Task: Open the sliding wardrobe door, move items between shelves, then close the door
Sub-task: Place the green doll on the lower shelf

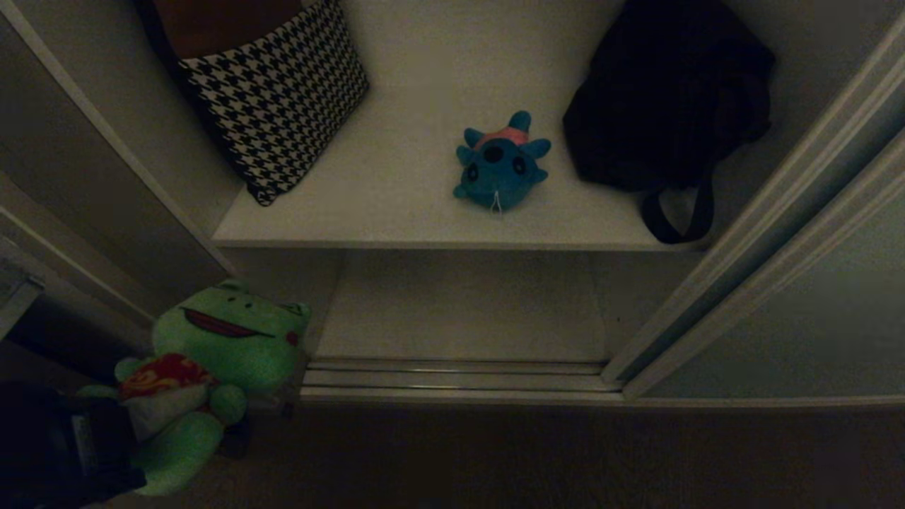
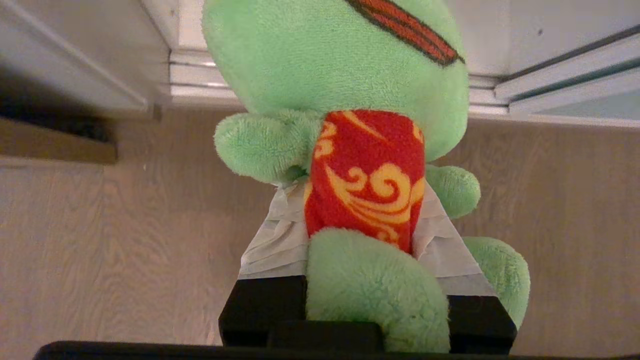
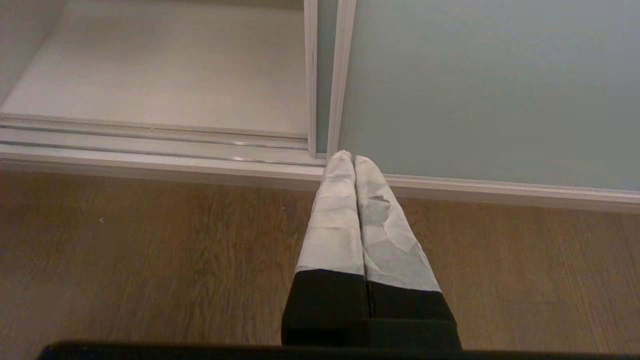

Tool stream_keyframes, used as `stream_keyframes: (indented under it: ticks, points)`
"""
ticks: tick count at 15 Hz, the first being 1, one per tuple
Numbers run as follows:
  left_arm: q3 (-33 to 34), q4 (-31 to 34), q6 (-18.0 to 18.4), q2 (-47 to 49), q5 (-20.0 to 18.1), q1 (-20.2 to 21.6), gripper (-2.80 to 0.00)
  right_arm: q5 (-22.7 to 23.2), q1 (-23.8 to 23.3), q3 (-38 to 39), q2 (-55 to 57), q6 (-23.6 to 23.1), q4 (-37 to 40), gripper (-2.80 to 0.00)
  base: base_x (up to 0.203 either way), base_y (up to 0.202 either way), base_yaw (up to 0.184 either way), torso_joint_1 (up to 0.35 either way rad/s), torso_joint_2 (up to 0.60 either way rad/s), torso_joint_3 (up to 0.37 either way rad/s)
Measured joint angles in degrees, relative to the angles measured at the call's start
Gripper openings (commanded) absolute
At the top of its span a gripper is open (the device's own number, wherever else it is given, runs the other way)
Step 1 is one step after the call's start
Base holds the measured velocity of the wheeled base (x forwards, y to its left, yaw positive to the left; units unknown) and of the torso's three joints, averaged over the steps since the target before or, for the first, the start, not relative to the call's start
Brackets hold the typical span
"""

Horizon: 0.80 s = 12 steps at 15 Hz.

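The sliding wardrobe door stands slid to the right, so both shelves show. A blue plush with a pink back lies on the upper shelf. The lower shelf is bare. At the lower left, in front of the wardrobe, my left gripper is shut on the green frog. Its taped fingers press either side of the frog's red patterned belly, above the wooden floor. My right gripper is shut and empty, low by the door's bottom edge.
A houndstooth cushion leans at the upper shelf's back left. A black strapped bag sits at its right, its strap hanging over the edge. Silvery rails run along the wardrobe's threshold. The wardrobe's side panel rises at the left.
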Motion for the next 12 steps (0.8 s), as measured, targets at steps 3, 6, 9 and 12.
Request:
stream_keyframes:
  ticks: [3,6,9,12]
  points:
    - [-0.6,-3.7,0.1,3.2,0.0,0.0,-2.80,0.0,0.0,0.0,0.0,0.0,0.0,-2.80,0.000,0.000,0.000,0.000,0.00,0.000]
    - [-0.8,-3.9,0.2,4.6,0.0,0.0,-2.80,0.0,0.0,0.0,0.0,0.0,0.0,-2.80,0.000,0.000,0.000,0.000,0.00,0.000]
    - [-0.7,-3.9,0.2,5.1,0.0,0.0,-2.80,0.0,0.0,0.0,0.0,0.0,0.0,-2.80,0.000,0.000,0.000,0.000,0.00,0.000]
    - [-0.7,-3.9,0.2,5.1,-0.1,0.0,-2.80,0.0,0.0,0.0,0.0,0.0,0.0,-2.80,0.000,0.000,0.000,0.000,0.00,0.000]
